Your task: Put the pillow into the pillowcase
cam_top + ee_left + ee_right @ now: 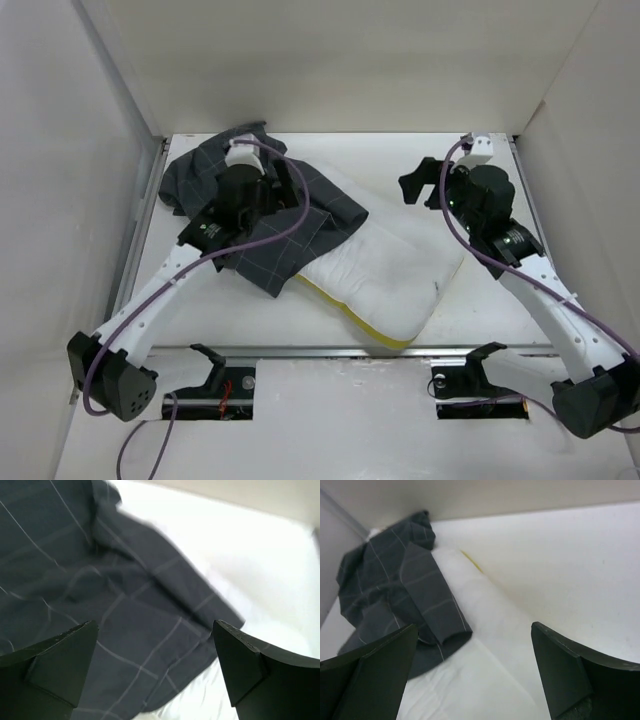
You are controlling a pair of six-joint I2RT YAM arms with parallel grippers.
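The white pillow (385, 275) with a yellow piped edge lies slantwise in the middle of the table. The dark grid-check pillowcase (315, 225) lies crumpled over its far left end and spreads to the back left corner. My left gripper (285, 185) is open and hovers over the pillowcase (100, 605); the pillow's white cloth (225, 695) shows below the cloth's edge. My right gripper (425, 185) is open and empty, raised at the back right, apart from the pillow (485, 680). It looks at the pillowcase (395, 590) at its left.
White walls (60, 200) close the table on the left, back and right. A metal rail (135, 250) runs along the left edge. Bare tabletop (400, 150) lies behind the pillow. Two mounts (225, 385) sit at the near edge.
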